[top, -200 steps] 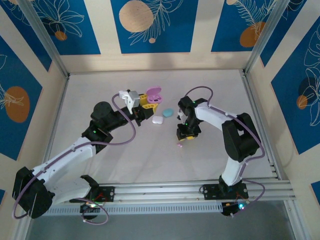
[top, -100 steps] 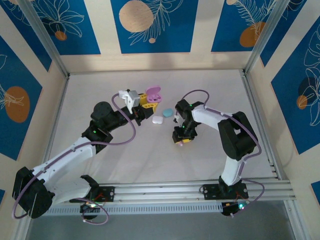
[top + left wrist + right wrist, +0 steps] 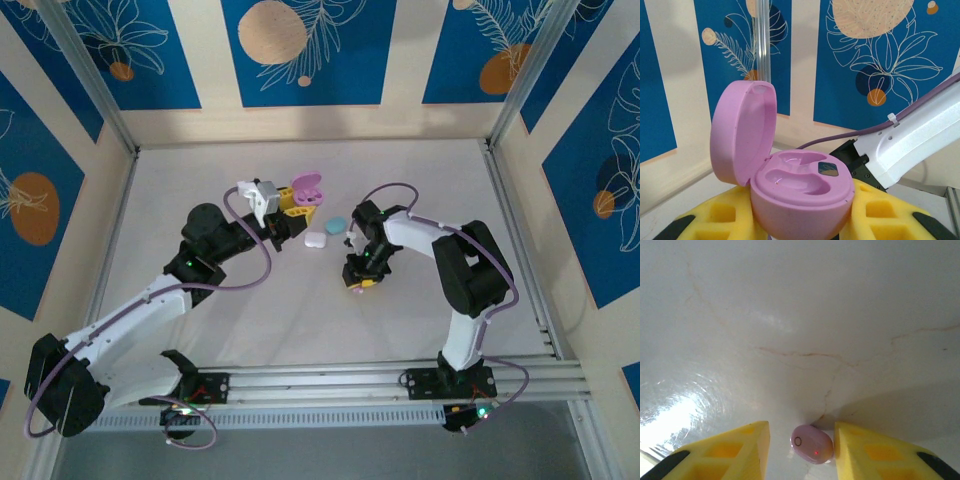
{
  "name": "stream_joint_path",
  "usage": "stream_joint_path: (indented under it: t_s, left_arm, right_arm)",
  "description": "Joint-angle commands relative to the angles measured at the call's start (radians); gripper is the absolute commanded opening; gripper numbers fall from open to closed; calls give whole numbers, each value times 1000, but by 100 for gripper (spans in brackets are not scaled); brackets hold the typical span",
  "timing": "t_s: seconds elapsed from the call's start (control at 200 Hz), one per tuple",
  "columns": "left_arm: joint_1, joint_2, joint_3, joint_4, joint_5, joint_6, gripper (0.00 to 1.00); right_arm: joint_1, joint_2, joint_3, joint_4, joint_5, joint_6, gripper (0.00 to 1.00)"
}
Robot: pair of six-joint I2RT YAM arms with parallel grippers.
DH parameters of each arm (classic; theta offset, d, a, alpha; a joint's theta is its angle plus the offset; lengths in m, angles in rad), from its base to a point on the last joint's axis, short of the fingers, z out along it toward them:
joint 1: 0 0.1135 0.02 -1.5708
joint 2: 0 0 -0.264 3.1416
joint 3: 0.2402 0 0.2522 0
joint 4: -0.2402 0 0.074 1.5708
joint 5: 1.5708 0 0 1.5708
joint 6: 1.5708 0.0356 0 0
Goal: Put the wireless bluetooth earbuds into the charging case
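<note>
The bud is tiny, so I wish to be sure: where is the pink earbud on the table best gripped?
Probably by its two rounded ends, from straight above: the pink earbud lies flat, a low oval, between the parted fingers of the right pincer.

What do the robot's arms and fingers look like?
The left arm and right arm are white with chunky black joints. A purple cable loops along each. The fingers are yellow blocks with square cut-outs and black tips.
</note>
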State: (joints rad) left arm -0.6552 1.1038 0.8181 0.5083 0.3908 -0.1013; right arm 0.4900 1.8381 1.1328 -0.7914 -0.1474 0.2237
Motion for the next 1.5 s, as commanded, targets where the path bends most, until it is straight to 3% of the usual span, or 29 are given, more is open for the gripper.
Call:
stream_joint_path:
  t_s: [0.0,0.415,0.605,1.065,1.496]
  left_arm:
    - [-9,-2,-7,20,-6,2,28]
    - [-10,-2,-7,25,-7,-13,28]
    - [-9,-9,-8,25,-11,-17,28]
    - [-10,-4,-7,26,-10,-21,28]
    - [-9,15,3,36,-1,-26,28]
  right_arm:
    - [8,-37,-28,-16,-95,-21,39]
    - [50,-92,-58,-68,-94,-18,40]
    - [43,-119,-34,-52,0,-20,42]
    - [25,14,12,-36,-64,-55,45]
    - [24,-62,-83,-63,-104,-40,43]
